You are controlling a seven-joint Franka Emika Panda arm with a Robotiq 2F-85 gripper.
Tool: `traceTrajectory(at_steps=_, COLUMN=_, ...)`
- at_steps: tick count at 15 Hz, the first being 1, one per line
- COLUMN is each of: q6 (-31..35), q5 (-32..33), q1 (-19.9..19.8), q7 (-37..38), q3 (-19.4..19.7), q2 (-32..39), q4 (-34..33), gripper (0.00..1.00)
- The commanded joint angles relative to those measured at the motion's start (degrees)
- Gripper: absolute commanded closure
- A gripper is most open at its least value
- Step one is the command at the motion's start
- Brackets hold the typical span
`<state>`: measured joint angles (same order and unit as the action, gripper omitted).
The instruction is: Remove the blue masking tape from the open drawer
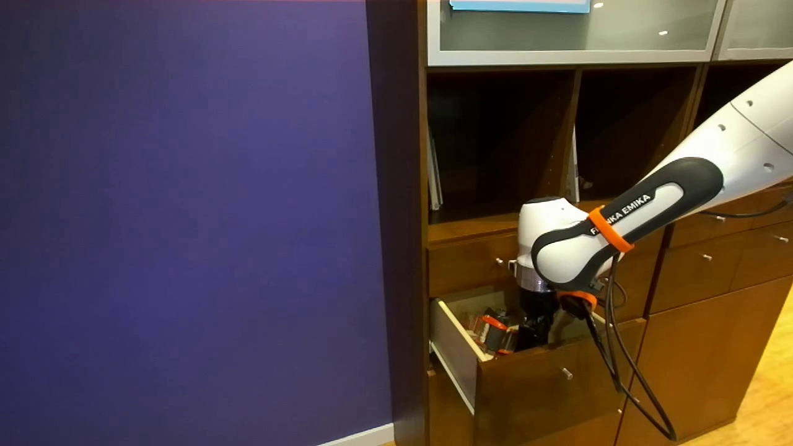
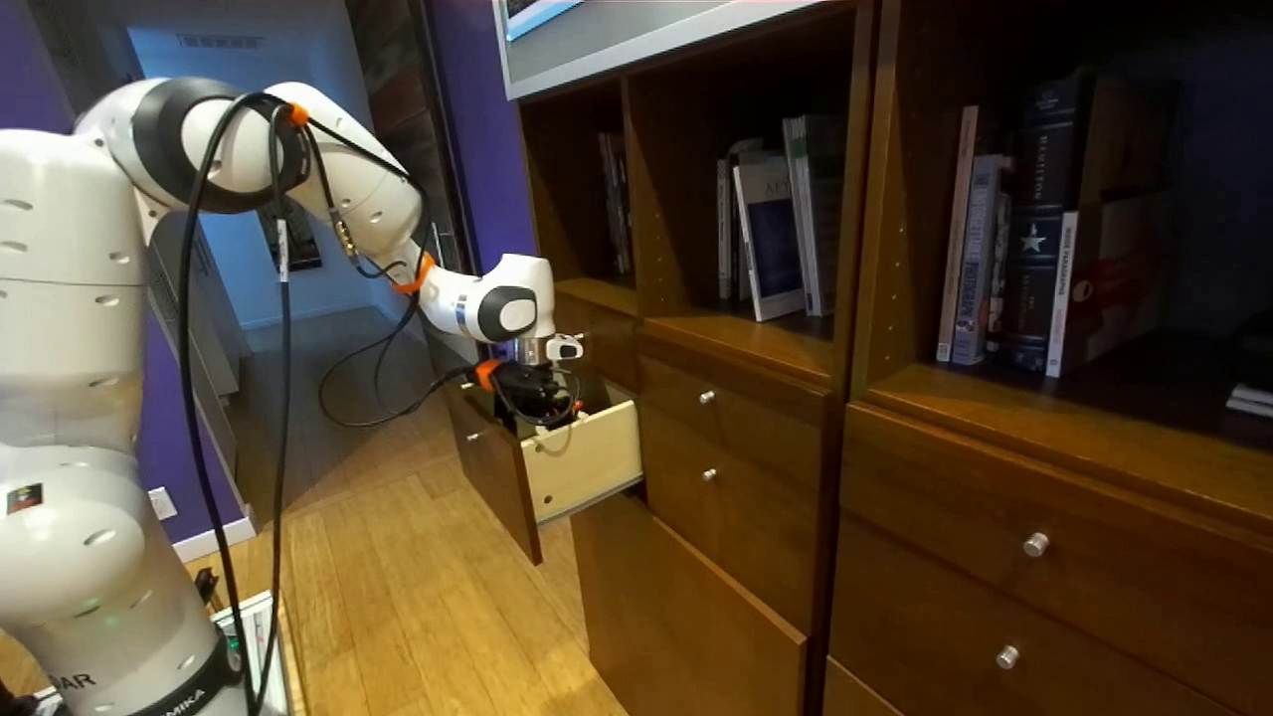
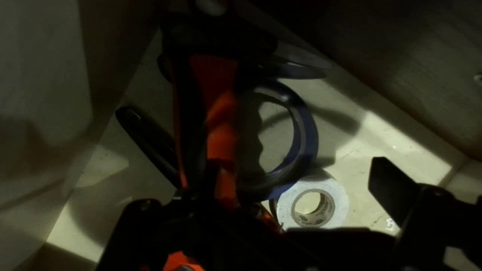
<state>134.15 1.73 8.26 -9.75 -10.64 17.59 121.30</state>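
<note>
The blue masking tape (image 3: 310, 139) shows in the wrist view as a dim blue ring on the pale drawer floor. An orange and black tool (image 3: 222, 139) hides its left part. The tape is hidden in both exterior views. The open drawer (image 1: 539, 396) has a brown front and pale inner walls; its pale side shows in an exterior view (image 2: 587, 459). My gripper (image 3: 295, 165) points down into the drawer and is open. Its left finger overlaps the tool in view, and its right finger is over pale floor. The gripper also shows in both exterior views (image 1: 536, 328) (image 2: 537, 398).
A white tape roll (image 3: 339, 199) lies against the ring's lower edge. A black handle (image 3: 147, 143) lies left of the orange tool. Orange and dark clutter (image 1: 494, 334) fills the drawer's side near the purple wall (image 1: 186, 217). Drawer walls surround the gripper. Upper drawer fronts (image 1: 464, 266) stand close behind.
</note>
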Motion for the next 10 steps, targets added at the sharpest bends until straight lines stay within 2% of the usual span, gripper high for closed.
traceTrajectory(at_steps=1, q6=0.13, q5=-4.58, q1=-0.24, q7=-0.77, q3=-1.28, q2=0.31, q4=-0.74, gripper=0.00)
traceTrajectory(at_steps=10, q6=5.69, q5=-3.34, q1=0.21, q7=-0.31, q3=-0.77, q2=3.71, q4=-1.40, gripper=0.00)
